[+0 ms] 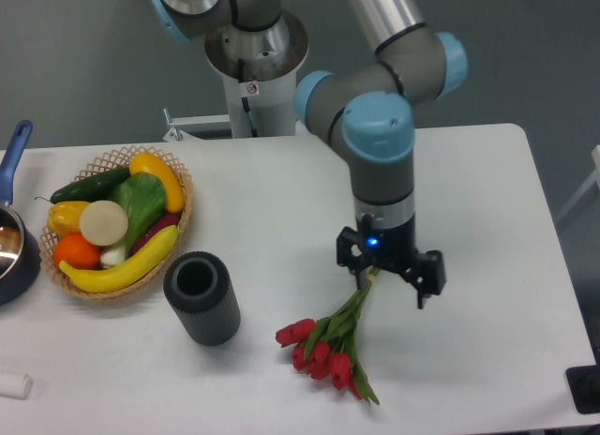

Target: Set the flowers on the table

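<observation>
Arm bent at the elbow, wrist vertical, claw (393, 277) pointing down with fingers spread wide.

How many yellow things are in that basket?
3, maybe more hidden underneath. In the wicker basket: a banana along the front edge, a yellow pepper at the left, and a yellow-orange squash at the back right.
</observation>
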`<state>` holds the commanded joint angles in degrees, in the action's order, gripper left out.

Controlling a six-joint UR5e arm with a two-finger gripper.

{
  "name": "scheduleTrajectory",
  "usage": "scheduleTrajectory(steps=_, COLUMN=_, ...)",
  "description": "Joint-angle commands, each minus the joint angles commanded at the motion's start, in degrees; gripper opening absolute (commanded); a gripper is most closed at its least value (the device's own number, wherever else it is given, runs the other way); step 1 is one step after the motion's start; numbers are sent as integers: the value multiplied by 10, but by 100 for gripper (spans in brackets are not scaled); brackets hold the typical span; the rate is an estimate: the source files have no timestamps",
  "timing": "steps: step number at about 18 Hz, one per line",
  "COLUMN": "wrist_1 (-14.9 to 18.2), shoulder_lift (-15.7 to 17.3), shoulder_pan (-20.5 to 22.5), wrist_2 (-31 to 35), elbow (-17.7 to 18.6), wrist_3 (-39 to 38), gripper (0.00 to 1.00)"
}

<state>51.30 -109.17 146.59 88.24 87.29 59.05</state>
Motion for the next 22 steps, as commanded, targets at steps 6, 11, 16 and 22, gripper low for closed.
scheduleTrajectory(steps=6, wrist_1=147, shoulder_lift=48, shoulder_pan=61, wrist_2=-47, elbow=-26, wrist_3=140, gripper=100)
scheduleTrajectory(steps=11, wrist_1=231, shoulder_lift=94, shoulder_pan=111, wrist_2=-59, elbow=-25, wrist_3=256, gripper=100)
scheduleTrajectory(steps=16, wrist_1=254, shoulder_lift=123, shoulder_pan=139, wrist_2=-94, elbow=-5, wrist_3=292, gripper=100)
scheduleTrajectory(steps=22, wrist_1=253, shoulder_lift=132, shoulder_pan=156, wrist_2=-112, elbow=4, wrist_3=293, gripper=100)
